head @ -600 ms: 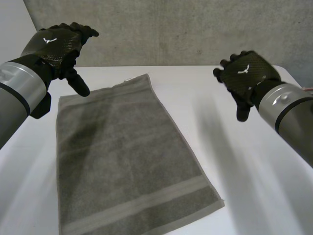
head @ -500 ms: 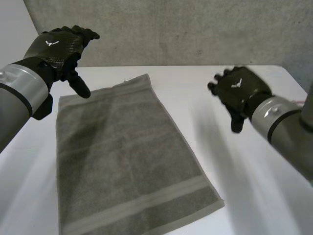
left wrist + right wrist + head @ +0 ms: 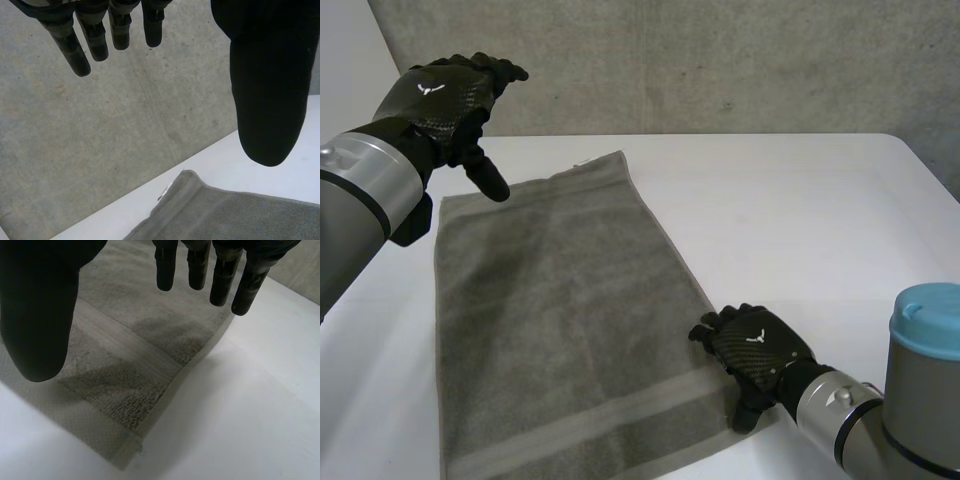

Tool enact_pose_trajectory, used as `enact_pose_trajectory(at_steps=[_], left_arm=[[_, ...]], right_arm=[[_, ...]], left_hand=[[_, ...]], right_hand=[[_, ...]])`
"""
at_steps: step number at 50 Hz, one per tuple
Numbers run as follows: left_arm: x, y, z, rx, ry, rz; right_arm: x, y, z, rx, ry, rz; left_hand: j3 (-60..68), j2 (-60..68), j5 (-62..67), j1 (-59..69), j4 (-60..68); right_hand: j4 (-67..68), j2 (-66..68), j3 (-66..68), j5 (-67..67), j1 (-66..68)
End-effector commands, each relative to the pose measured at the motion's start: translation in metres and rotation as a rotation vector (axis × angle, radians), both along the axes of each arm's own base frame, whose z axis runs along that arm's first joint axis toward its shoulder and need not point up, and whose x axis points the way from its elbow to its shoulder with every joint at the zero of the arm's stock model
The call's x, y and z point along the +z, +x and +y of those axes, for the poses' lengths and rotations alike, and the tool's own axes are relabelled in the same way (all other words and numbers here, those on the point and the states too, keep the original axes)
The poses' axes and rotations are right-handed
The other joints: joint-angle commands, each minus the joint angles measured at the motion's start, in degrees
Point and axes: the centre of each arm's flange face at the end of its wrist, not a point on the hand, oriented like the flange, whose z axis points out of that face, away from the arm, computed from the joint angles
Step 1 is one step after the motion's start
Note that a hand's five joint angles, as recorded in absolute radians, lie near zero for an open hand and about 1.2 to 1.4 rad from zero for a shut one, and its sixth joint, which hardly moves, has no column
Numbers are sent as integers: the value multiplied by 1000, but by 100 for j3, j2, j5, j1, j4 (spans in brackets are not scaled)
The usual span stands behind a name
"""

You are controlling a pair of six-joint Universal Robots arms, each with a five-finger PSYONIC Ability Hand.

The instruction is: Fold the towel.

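Observation:
A grey-green towel (image 3: 560, 320) lies flat on the white table (image 3: 800, 210), its long side running from the far edge toward me. My left hand (image 3: 445, 100) hovers open above the towel's far left corner, fingers (image 3: 90, 37) straight and thumb (image 3: 267, 95) apart, with the far corner of the towel (image 3: 200, 210) below. My right hand (image 3: 755, 352) is low over the towel's near right corner, open. In the right wrist view its fingers (image 3: 200, 265) and thumb (image 3: 37, 315) spread above the banded corner of the towel (image 3: 125, 385), holding nothing.
A grey concrete wall (image 3: 720, 60) stands behind the table's far edge. Bare white tabletop (image 3: 250, 405) extends to the right of the towel. My right forearm (image 3: 910, 400) comes in at the near right.
My right hand has swung down and toward me, from high over the table's right side to just above the towel's near right corner. The left hand has barely moved.

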Motion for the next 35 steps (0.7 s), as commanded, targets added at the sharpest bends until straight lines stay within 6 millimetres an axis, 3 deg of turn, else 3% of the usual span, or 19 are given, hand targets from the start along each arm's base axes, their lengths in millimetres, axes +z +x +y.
enact_pose_trajectory(at_steps=[1,22,35], left_arm=[[-2,0,0,0,4,0],[-6,-1,-2,0,17,-5],[-6,-1,-1,0,17,-3]], right_arm=[[-11,2,0,6,-17,9],[-20,-1,4,48,-57,72],[-20,6,-10,43,-172,34]], left_hand=[[106,126,-101,76,114],[90,109,-118,59,97],[90,109,-118,59,97]], right_hand=[[-283,-250,-186,-245,-153],[-317,-284,-220,-279,-187],[237,270,334,276,367]])
